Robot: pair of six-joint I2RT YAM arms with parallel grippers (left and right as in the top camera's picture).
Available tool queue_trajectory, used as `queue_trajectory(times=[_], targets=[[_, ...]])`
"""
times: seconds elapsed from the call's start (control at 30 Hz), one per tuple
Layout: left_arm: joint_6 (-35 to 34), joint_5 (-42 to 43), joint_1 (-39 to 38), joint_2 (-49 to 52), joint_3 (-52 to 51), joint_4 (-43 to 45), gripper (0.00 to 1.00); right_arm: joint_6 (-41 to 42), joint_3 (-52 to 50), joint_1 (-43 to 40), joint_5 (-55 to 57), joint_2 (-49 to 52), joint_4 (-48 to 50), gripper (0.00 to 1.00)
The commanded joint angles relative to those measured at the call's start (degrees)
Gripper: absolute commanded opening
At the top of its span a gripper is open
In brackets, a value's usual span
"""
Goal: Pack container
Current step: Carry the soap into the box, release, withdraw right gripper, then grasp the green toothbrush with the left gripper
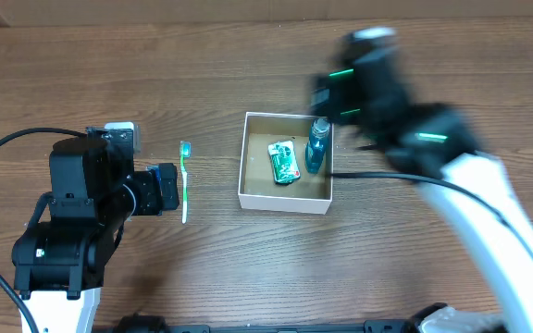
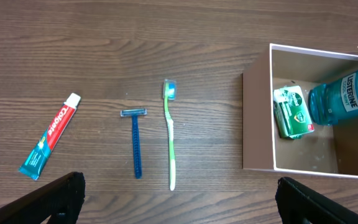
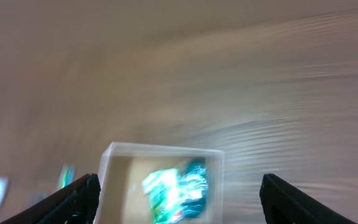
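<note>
The container (image 1: 285, 202) sits mid-table, holding a green packet (image 1: 284, 162) and an upright blue mouthwash bottle (image 1: 317, 146) against its right wall. The right gripper (image 3: 179, 180), blurred, hangs above its far right corner, fingers spread and empty. Well to the left, the left gripper (image 2: 179, 180) points down, also spread wide, above the toothbrush (image 2: 170, 134), razor (image 2: 135, 140) and toothpaste (image 2: 50, 135).

Matt cardboard container (image 2: 257, 118) (brown inside), wood-grain table (image 2: 135, 43).
</note>
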Motion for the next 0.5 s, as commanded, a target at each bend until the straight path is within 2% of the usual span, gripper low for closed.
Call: queue_trajectory(times=[0.0, 0.07, 0.17, 0.3, 0.37, 0.47], targets=[[-0.3, 0.0, -0.4, 0.0, 1.6, 0.4, 1.00, 5.2, 0.2, -15.1, -2.8, -3.1, -6.6, 0.84], [0.2, 0.2, -0.4, 0.0, 1.6, 0.3, 1.00, 5.2, 0.2, -21.5, -4.1, -3.2, -11.4, 0.84], [0.1, 0.2, -0.4, 0.2, 1.6, -0.6, 1.00, 4.1, -2.3, -26.6, -4.1, -4.4, -15.4, 0.86], [-1.1, 0.2, -0.4, 0.2, 1.6, -2.3, 1.00, 4.1, -14.8, -29.1, -7.6, -11.5, -12.0, 0.87], [-1.9, 0.3, -0.6, 1.3, 1.7, -2.8, 1.00, 2.9, -23.3, -29.1, -8.2, -15.6, -8.3, 0.92], [-2.3, 0.2, -2.8, 7.3, 2.9, -3.0, 1.00, 0.8, -27.8, -29.1, -8.2, -16.3, -7.8, 0.99]])
